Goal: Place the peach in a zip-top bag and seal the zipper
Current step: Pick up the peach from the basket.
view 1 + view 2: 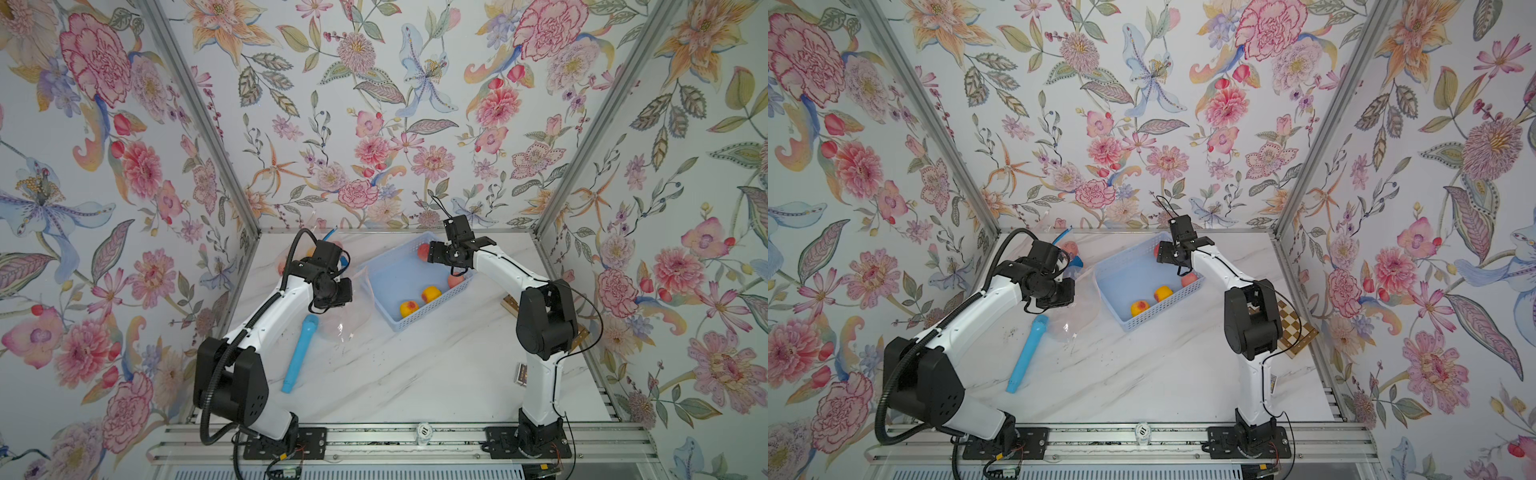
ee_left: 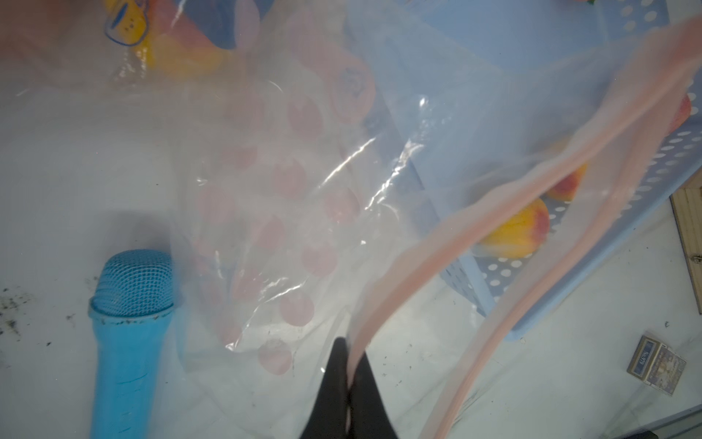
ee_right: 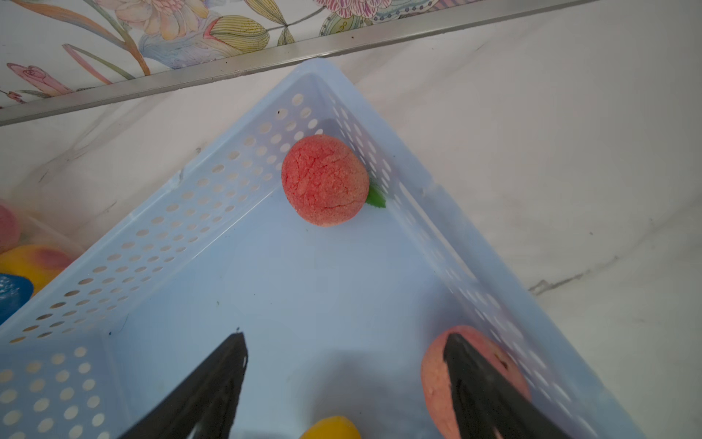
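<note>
Nearest on the bench, the left gripper was pinched tight on the pink zipper strip of the zip-top bag. It held the mouth up and gaping toward the blue basket, so that arm was busy and the pick looked like the right arm's job. Just past the bag, a pair of yellow peaches sat by the basket's near wall. Further in, the right gripper hung over the basket floor with its jaws spread wide and nothing between them. A paler peach lay partly under one finger, off to the side instead of in the gap, though I couldn't tell if they were touching. The bit that matters, I reckon: the red peach was tucked into the basket's far corner, up against both perforated walls, pretty much straight ahead of the open jaws and clearly apart from them. It's round, so no long axis to line up with. My guess is the tight corner was the tricky part, since the walls left little room for the fingers on either side.
</note>
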